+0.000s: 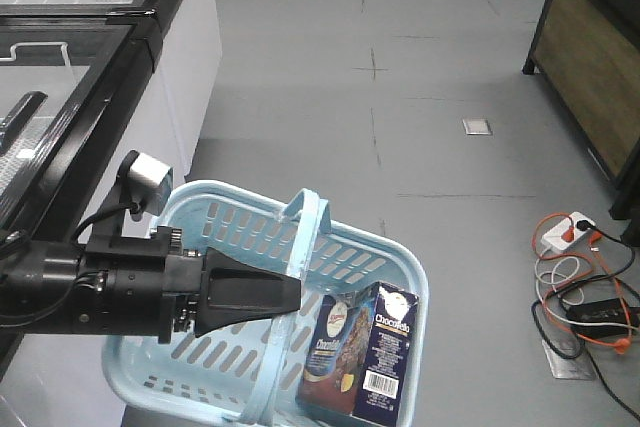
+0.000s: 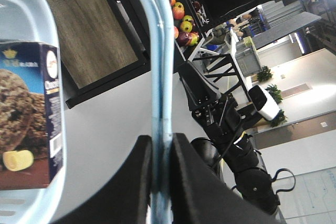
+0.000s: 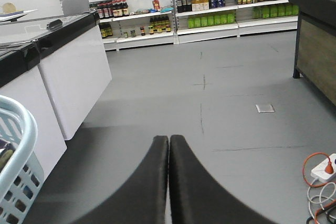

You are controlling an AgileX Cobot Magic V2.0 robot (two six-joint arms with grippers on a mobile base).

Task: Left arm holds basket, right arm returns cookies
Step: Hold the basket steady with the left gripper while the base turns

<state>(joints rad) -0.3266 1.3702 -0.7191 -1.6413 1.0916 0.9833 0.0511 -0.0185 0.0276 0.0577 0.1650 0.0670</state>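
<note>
Cookies (image 1: 365, 352) in basket (image 1: 215, 192), just beside left gripper (image 1: 295, 295) clamping handle (image 1: 310, 217) | right gripper (image 3: 169, 140) closed, empty

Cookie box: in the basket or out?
In. The cookies sit inside the basket at its right end, rim and slotted walls around them.

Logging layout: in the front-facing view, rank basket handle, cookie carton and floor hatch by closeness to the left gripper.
1. Basket handle, clamped in the left gripper.
2. Cookie carton, inside the basket, right side.
3. Floor hatch, far ahead.
</note>
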